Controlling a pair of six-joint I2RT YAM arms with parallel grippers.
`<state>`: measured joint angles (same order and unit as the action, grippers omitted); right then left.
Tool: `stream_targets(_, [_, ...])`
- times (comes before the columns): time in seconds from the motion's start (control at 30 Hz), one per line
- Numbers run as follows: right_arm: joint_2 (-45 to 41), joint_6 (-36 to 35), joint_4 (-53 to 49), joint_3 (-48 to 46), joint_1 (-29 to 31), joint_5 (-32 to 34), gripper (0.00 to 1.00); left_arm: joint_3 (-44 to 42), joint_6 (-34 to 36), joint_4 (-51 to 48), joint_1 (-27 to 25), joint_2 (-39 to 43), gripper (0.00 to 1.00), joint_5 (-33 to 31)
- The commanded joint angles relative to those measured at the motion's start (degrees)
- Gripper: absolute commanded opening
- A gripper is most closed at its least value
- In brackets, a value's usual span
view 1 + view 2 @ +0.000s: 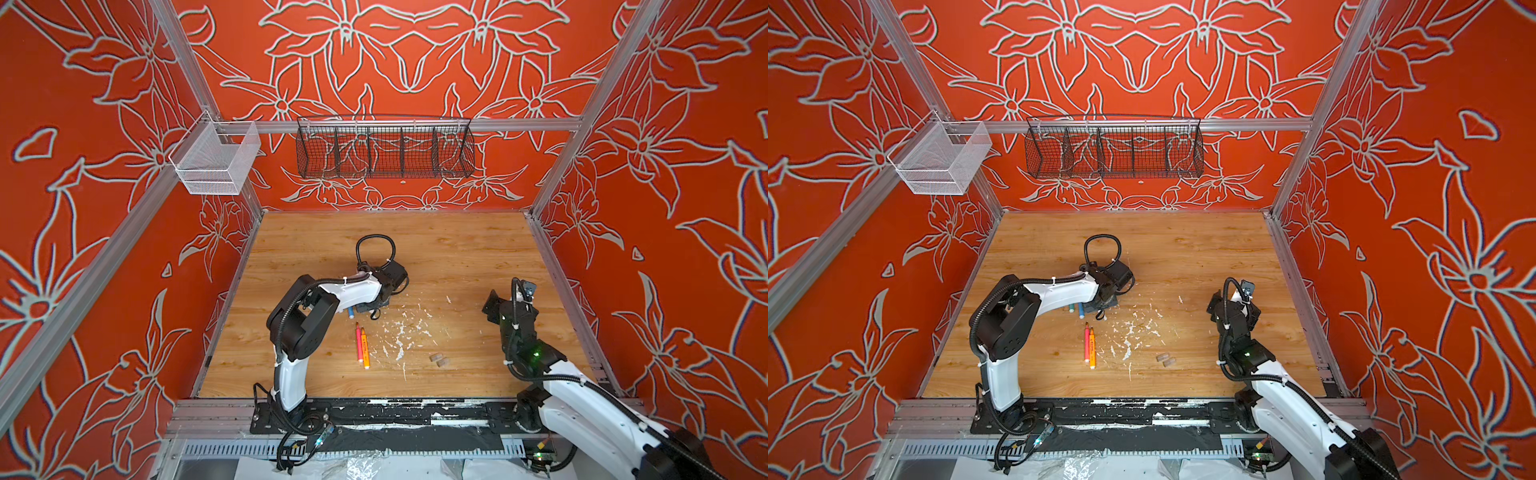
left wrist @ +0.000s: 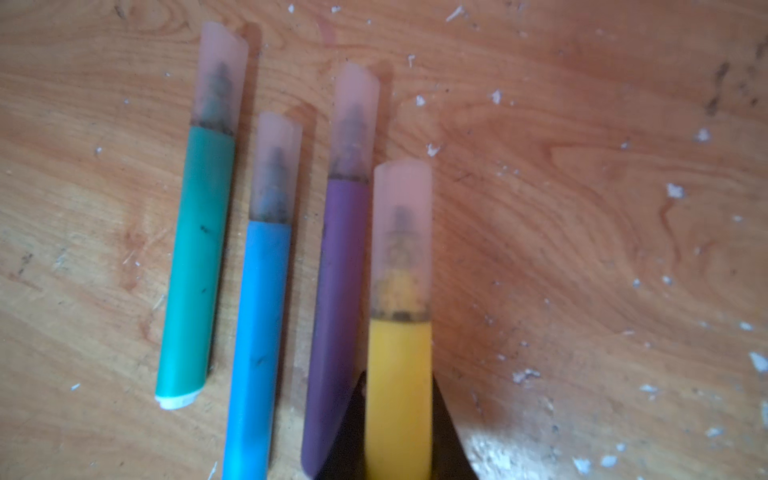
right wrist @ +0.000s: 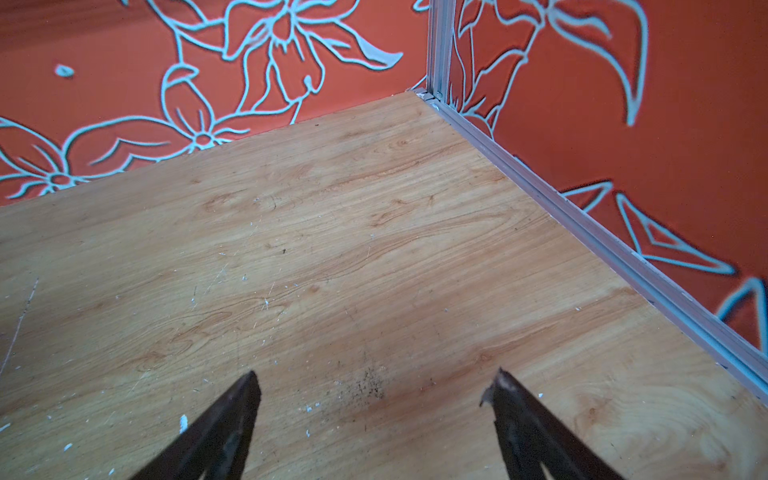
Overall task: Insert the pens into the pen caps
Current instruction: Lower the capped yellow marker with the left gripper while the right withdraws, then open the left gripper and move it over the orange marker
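1. Desk (image 1: 457, 249): wood-grain surface carrying all the task items.
2. Black wire basket (image 1: 384, 151): hung on the back rail. A white mesh basket (image 1: 216, 162) hangs at the left corner.
3. Left gripper (image 2: 397, 376): low over the middle of the desk, closed narrow on the barrel of the yellow pen (image 2: 399, 407). Whether that pen rests on the desk cannot be told.
4. Right gripper (image 3: 377, 374): jaws wide apart, holding nothing, above bare desk near the right wall.
5. Green pen (image 2: 195, 266), blue pen (image 2: 262, 332) and purple pen (image 2: 336, 311): lying roughly parallel beside the yellow pen, the purple one closest to it.
6. Pink pen (image 1: 358, 345) and orange pen (image 1: 365, 349): side by side, nearer the front edge, with bare tips pointing toward the back wall.
7. Fitted caps (image 2: 401, 237): one on each of the green, blue, purple and yellow pens.
8. Loose caps (image 1: 439, 360): two, just beside each other, right of the pink and orange pair.
9. White flecks (image 1: 401, 332): scattered between the uncapped pens and the loose caps.
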<state>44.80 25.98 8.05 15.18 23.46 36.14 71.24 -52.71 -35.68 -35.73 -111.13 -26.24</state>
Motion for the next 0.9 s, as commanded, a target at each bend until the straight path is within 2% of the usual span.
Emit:
stream_targets(0.0, [0.0,0.2,1.1,1.3,-0.3,0.3,0.88,-1.2,0.0,-0.5,0.7,-0.6,0.09,1.2])
stream_targets(0.57, [0.2,0.2,1.2,1.3,-0.3,0.1,0.87,0.1,1.9,-3.8,1.8,2.2,0.24,0.7])
stream_targets(0.87, [0.1,0.2,1.1,1.3,-0.3,0.1,0.87,-0.1,2.7,-6.5,1.3,8.4,0.24,0.9])
